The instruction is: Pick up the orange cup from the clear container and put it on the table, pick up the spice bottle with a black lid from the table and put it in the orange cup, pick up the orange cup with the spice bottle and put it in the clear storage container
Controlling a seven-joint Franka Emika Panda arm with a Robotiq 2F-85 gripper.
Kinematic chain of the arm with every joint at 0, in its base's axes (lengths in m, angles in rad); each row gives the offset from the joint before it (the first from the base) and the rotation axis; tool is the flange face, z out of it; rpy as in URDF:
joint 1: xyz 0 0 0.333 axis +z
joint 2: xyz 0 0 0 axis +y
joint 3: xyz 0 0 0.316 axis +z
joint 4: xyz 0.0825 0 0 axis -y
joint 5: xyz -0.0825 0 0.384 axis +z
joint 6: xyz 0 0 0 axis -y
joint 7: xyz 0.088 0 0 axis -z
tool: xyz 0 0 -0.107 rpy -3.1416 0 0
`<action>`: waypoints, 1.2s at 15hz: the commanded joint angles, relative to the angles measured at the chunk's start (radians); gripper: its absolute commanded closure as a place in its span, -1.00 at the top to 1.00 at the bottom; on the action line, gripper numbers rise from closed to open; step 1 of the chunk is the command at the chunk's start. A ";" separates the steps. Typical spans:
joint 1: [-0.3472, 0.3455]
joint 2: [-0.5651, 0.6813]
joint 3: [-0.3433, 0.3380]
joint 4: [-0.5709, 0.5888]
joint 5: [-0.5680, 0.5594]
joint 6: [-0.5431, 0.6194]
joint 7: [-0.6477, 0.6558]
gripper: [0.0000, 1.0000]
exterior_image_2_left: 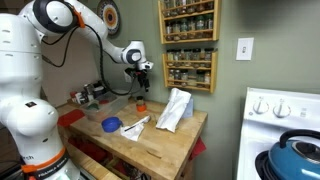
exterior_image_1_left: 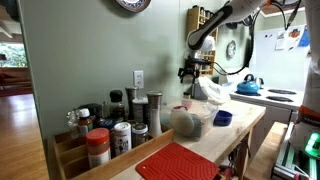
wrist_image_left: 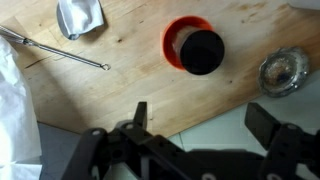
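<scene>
Gripper (wrist_image_left: 200,112) was spread wide with nothing between the fingers (wrist_image_left: 140,115). I had it hanging over the wooden table (wrist_image_left: 120,90); in an exterior view it (exterior_image_2_left: 142,85) sat above the cup. In wrist view the orange cup (wrist_image_left: 195,45) stood upright on bare wood beyond the fingertips, clear of them. The black-lidded spice bottle (wrist_image_left: 203,52) was inside it. The cup was not in the clear container (exterior_image_1_left: 190,122), which stood on the same table near a small blue cup (exterior_image_1_left: 222,118). A small glass object (wrist_image_left: 283,72) was just beside the orange cup. Crumpled foil (wrist_image_left: 80,17) and a thin metal rod (wrist_image_left: 55,48) lay further off. A white plastic bag (exterior_image_2_left: 175,108) was also on the table.
</scene>
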 commanded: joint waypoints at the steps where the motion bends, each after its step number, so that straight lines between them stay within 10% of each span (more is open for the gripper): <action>1: -0.003 0.007 0.002 0.004 -0.009 -0.017 0.016 1.00; 18: -0.099 0.148 -0.012 -0.001 0.419 -0.046 0.219 1.00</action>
